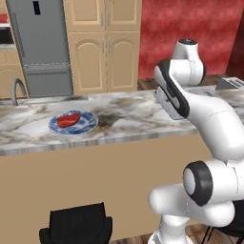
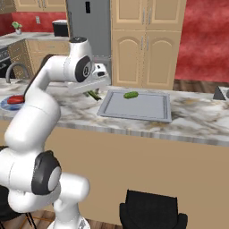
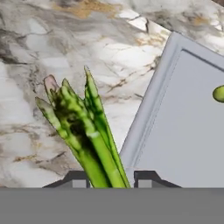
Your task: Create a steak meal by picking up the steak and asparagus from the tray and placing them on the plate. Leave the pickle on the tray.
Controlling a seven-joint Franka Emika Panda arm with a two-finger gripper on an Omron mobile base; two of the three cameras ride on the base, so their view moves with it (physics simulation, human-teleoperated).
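Asparagus [image 3: 87, 131]: dark-green bundle of stalks, pinched in pincer [image 3: 111, 178], above marbled surface [image 3: 35, 52] beside grey metal tray [image 3: 183, 131]. Stubby green pickle [image 3: 219, 93] at 3 o'clock, on tray. Red steak [image 1: 69, 119] on blue-patterned plate [image 1: 88, 125]. Risk: low grip; stalks may slip in transit.

The pickle [image 3: 220, 93] is cut off by the hand view's right edge.
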